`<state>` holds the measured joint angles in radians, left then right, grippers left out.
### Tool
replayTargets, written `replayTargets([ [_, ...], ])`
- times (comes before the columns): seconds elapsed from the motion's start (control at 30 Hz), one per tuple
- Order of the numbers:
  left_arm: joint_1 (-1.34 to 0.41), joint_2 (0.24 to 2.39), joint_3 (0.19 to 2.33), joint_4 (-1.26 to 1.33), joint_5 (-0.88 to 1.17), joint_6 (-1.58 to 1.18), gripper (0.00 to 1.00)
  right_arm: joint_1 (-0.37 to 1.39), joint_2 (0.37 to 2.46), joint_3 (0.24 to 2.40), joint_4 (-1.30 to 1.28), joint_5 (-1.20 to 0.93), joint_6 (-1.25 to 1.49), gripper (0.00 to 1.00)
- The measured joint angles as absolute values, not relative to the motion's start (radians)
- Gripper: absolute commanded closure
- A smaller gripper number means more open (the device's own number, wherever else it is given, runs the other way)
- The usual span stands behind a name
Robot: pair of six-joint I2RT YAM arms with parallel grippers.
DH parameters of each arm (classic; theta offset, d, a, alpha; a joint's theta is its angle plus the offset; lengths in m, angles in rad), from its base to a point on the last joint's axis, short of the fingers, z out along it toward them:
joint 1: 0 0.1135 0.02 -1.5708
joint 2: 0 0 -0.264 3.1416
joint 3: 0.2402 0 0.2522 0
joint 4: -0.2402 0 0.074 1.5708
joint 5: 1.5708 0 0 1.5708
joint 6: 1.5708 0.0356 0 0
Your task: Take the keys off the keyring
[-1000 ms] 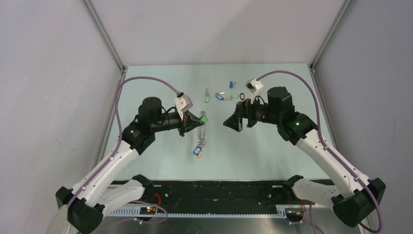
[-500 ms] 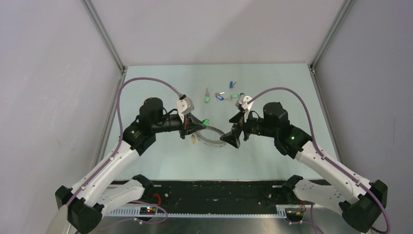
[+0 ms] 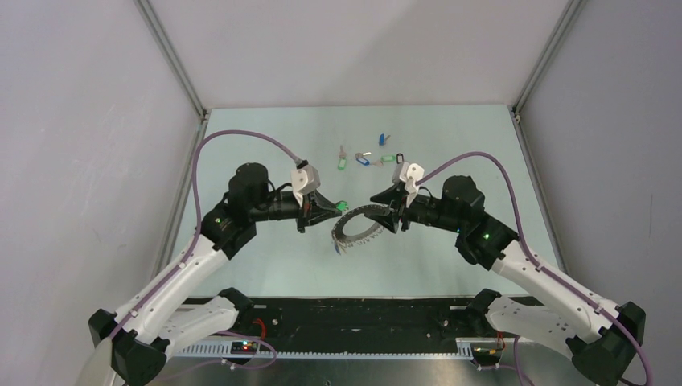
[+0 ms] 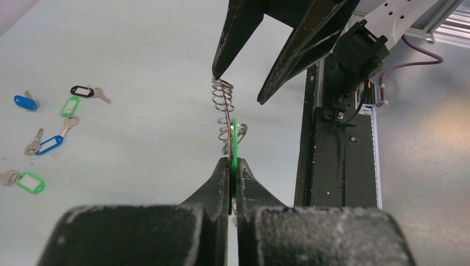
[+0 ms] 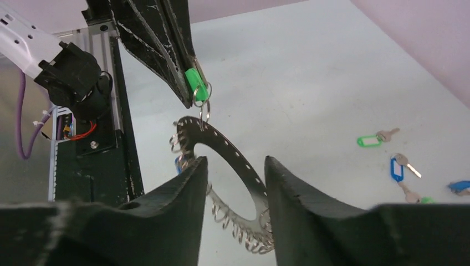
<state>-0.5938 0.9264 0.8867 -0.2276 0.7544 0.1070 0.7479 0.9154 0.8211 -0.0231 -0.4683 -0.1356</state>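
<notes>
My left hand pinches green tag tight. My right hand half open, ring between fingers, not squeezed.

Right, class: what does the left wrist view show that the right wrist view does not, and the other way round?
Only the left wrist view: the keyring seen edge-on as a thin line, and a black-tagged key lying on the table.
Only the right wrist view: the ring's flat face, with its wide round hole and the row of small holes near its rim.
Both: the left gripper shut on the green tag, the right gripper with jaws apart on either side of the ring, and loose keys on the table.
</notes>
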Motion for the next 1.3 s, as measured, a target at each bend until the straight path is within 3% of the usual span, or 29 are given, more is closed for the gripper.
replayTargets([
  [0.03,-0.594,0.926,0.887,-0.227,0.759,0.107,1.00,0.753,0.915,0.820,-0.020,-0.468,-0.141,0.64],
  [0.1,-0.595,0.926,0.887,-0.228,0.765,0.107,1.00,0.767,0.915,0.817,-0.009,-0.468,-0.159,0.65],
  [0.47,-0.602,0.914,0.887,-0.227,0.791,0.115,1.00,0.842,0.945,0.808,0.078,-0.469,-0.223,0.61],
  [0.63,-0.604,0.905,0.887,-0.228,0.797,0.116,1.00,0.853,0.968,0.807,0.105,-0.469,-0.234,0.64],
  [0.77,-0.607,0.901,0.887,-0.227,0.804,0.116,1.00,0.862,0.983,0.806,0.125,-0.470,-0.238,0.73],
  [0.9,-0.609,0.901,0.887,-0.228,0.815,0.117,1.00,0.871,0.999,0.806,0.149,-0.479,-0.239,0.98],
  [1.3,-0.611,0.869,0.886,-0.237,0.753,0.125,1.00,0.879,0.956,0.804,0.123,-0.456,-0.236,1.00],
])
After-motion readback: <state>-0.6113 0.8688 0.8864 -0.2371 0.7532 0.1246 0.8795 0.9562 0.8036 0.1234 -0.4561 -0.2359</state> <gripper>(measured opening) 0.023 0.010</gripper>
